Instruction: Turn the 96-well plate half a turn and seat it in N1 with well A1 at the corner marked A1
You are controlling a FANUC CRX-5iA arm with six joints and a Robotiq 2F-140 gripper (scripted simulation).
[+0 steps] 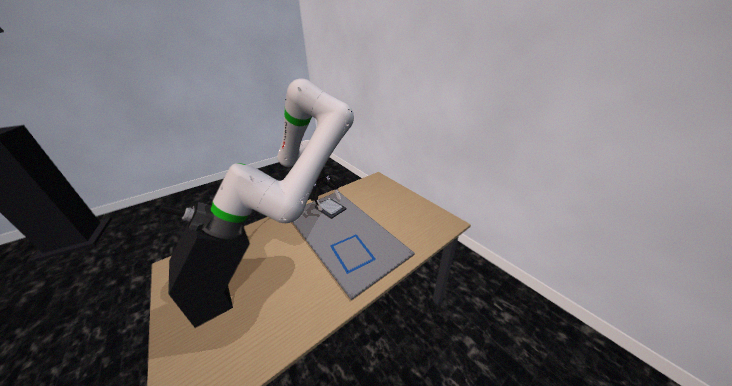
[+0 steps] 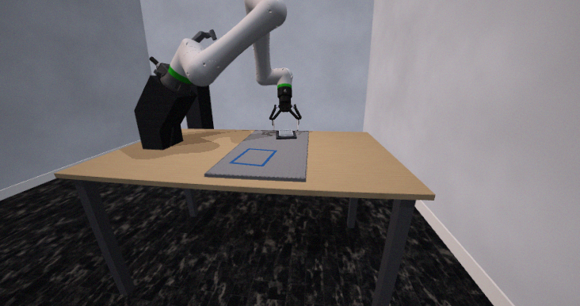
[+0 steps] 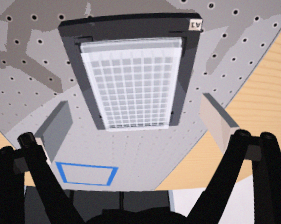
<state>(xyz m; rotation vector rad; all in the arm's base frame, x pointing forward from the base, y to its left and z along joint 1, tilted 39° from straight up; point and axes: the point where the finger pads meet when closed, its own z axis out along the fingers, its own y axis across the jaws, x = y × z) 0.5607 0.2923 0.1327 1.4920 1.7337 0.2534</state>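
The white 96-well plate point(image 3: 132, 82) sits in the black plate nest N1 point(image 3: 131, 30) at the far end of the grey deck; it also shows in the top and exterior views point(image 1: 331, 206) point(image 2: 285, 133). A small A1 label point(image 3: 195, 26) marks one nest corner. My gripper point(image 2: 285, 119) hangs directly above the plate, a short way up, fingers spread wide and empty. In the wrist view the two finger pads stand on either side of the plate's long sides. The plate's cut corner is too small to make out.
The blue taped outline B1 point(image 1: 352, 252) point(image 2: 253, 157) point(image 3: 86, 173) lies on the grey perforated deck point(image 2: 263, 158) between the nest and the deck's near end. The arm's black pedestal point(image 2: 162, 109) stands at the table's left. A wall runs close behind the table.
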